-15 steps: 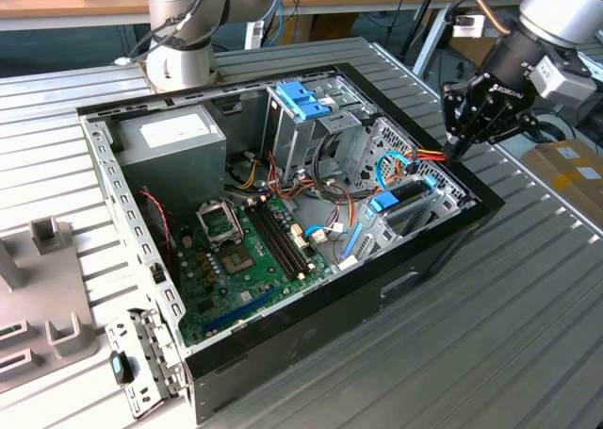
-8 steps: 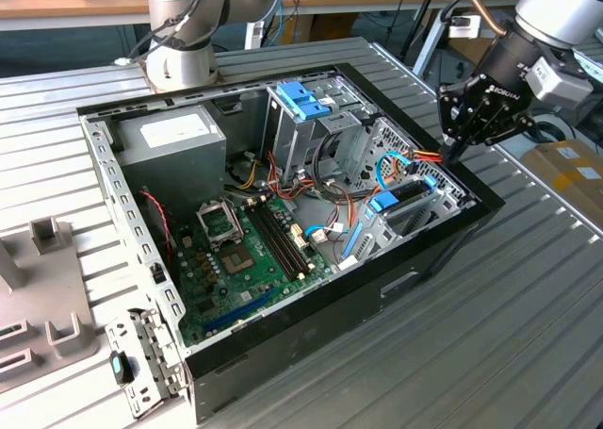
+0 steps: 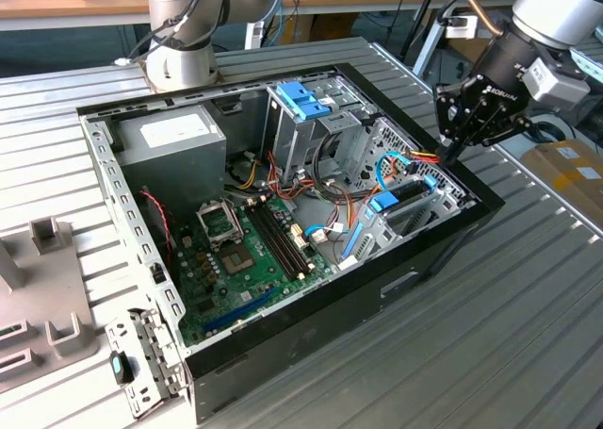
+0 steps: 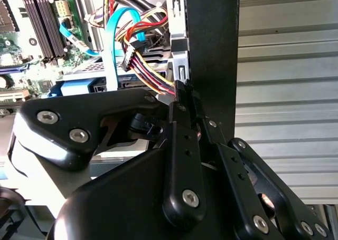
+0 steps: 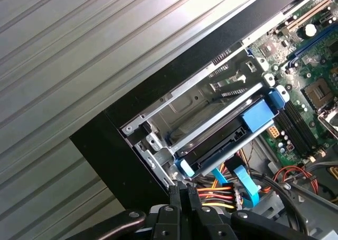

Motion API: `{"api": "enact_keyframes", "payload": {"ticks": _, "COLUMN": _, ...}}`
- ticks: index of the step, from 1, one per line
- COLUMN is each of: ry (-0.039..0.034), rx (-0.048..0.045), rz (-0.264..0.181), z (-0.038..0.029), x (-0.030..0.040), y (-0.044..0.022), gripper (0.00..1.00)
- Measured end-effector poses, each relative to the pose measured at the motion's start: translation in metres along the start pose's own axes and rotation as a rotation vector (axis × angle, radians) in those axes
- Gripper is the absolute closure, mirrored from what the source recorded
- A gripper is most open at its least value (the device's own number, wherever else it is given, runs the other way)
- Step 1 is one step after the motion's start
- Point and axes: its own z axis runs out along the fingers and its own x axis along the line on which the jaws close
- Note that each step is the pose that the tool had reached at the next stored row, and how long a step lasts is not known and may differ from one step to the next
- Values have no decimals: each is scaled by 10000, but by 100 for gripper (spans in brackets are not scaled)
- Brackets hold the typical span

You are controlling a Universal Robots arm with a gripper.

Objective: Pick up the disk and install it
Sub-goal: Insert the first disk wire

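- The black two-finger gripper hangs at the corner of the open black desktop computer case on the exterior view's right. In both wrist views its fingers are pressed together with power wires held between them.
- The fingertips sit at the case's black edge, closed on a bundle of red, yellow and black power wires, just beside a flat light-blue data cable.
- The disk, a flat drive in a blue plastic carrier frame, lies seated in the grey metal drive bay at that corner. Its label is hidden; only one dark edge and the blue frame show.
- In the exterior view the disk shows as a blue-edged slab below the gripper, partly screened by cables.
- In the second wrist view the gripper's linkage covers most of the bay.
- The green motherboard is cut off at the edges of both wrist views.
- The case rests on a ribbed grey metal table.
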Motion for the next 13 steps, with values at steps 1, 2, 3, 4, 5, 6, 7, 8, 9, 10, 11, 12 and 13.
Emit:
{"api": "enact_keyframes", "payload": {"ticks": 1, "ry": 0, "rx": 0, "rz": 0, "z": 0, "x": -3, "y": 2, "gripper": 83}}
{"api": "enact_keyframes", "payload": {"ticks": 2, "ry": 0, "rx": 0, "rz": 0, "z": 0, "x": -7, "y": 5, "gripper": 83}}
{"api": "enact_keyframes", "payload": {"ticks": 3, "ry": 0, "rx": 0, "rz": -1, "z": 1, "x": -9, "y": 6, "gripper": 83}}
{"api": "enact_keyframes", "payload": {"ticks": 4, "ry": -1, "rx": 0, "rz": 0, "z": 1, "x": -10, "y": 7, "gripper": 83}}
{"api": "enact_keyframes", "payload": {"ticks": 5, "ry": 0, "rx": 0, "rz": 0, "z": 1, "x": -12, "y": 8, "gripper": 83}}
{"api": "enact_keyframes", "payload": {"ticks": 6, "ry": -1, "rx": 1, "rz": 0, "z": 1, "x": -14, "y": 10, "gripper": 83}}
{"api": "enact_keyframes", "payload": {"ticks": 7, "ry": 0, "rx": 1, "rz": 0, "z": 2, "x": -15, "y": 11, "gripper": 83}}
{"api": "enact_keyframes", "payload": {"ticks": 8, "ry": 0, "rx": 0, "rz": 0, "z": 1, "x": -16, "y": 11, "gripper": 83}}
{"api": "enact_keyframes", "payload": {"ticks": 9, "ry": 0, "rx": 0, "rz": 1, "z": 1, "x": -19, "y": 14, "gripper": 83}}
{"api": "enact_keyframes", "payload": {"ticks": 10, "ry": 0, "rx": 0, "rz": 0, "z": 2, "x": -21, "y": 15, "gripper": 83}}
{"api": "enact_keyframes", "payload": {"ticks": 11, "ry": 0, "rx": 0, "rz": 0, "z": 2, "x": -24, "y": 17, "gripper": 83}}
{"api": "enact_keyframes", "payload": {"ticks": 12, "ry": 0, "rx": 0, "rz": 0, "z": 2, "x": -26, "y": 18, "gripper": 83}}
{"api": "enact_keyframes", "payload": {"ticks": 13, "ry": 0, "rx": 0, "rz": 0, "z": 2, "x": -29, "y": 20, "gripper": 83}}
